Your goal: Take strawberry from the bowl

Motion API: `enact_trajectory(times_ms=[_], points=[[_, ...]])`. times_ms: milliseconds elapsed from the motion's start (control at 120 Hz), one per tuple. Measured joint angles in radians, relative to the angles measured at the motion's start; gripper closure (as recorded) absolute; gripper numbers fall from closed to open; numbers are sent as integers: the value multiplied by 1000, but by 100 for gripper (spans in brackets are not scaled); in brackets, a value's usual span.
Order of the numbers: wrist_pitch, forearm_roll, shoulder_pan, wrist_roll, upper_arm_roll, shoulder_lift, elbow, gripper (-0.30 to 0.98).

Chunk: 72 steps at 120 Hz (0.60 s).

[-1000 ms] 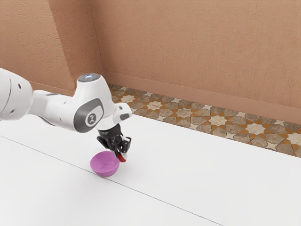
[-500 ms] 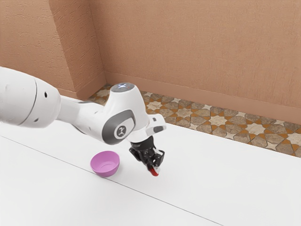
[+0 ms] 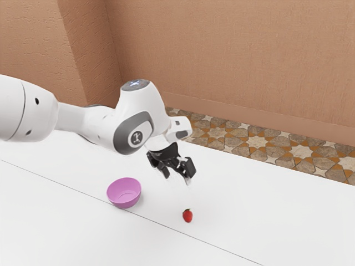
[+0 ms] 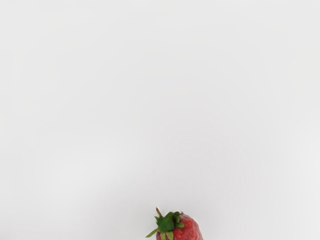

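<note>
My gripper (image 3: pixel 177 178) is raised above the table in the exterior view, its fingers spread apart with nothing between them. Below it, the red strawberry (image 3: pixel 188 216) rests on the white tabletop, separate from the fingertips. The pink bowl (image 3: pixel 124 193) stands upright toward the exterior view's left, and its visible inside holds nothing. From the hand, the strawberry (image 4: pixel 183 229) appears with its green leaves, partly cut off by the view's edge.
The white table (image 3: pixel 266 221) has a thin dark seam running past the bowl and strawberry. Beyond its far edge lie a patterned stone floor (image 3: pixel 257 142) and a brown wall (image 3: pixel 233 61).
My gripper moved from beside the bowl toward the exterior view's right with the strawberry, then opened and rose. The strawberry is now on the table; the bowl has stayed put.
</note>
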State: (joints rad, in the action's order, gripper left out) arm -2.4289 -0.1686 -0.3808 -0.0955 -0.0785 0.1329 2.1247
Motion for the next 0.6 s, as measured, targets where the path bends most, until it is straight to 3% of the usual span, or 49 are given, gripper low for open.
enact_trajectory(times_ms=[300,600], points=[[132,97,22,31,-159,-88,-118,3],[368,204,16,49,-242,-34,-474,1]])
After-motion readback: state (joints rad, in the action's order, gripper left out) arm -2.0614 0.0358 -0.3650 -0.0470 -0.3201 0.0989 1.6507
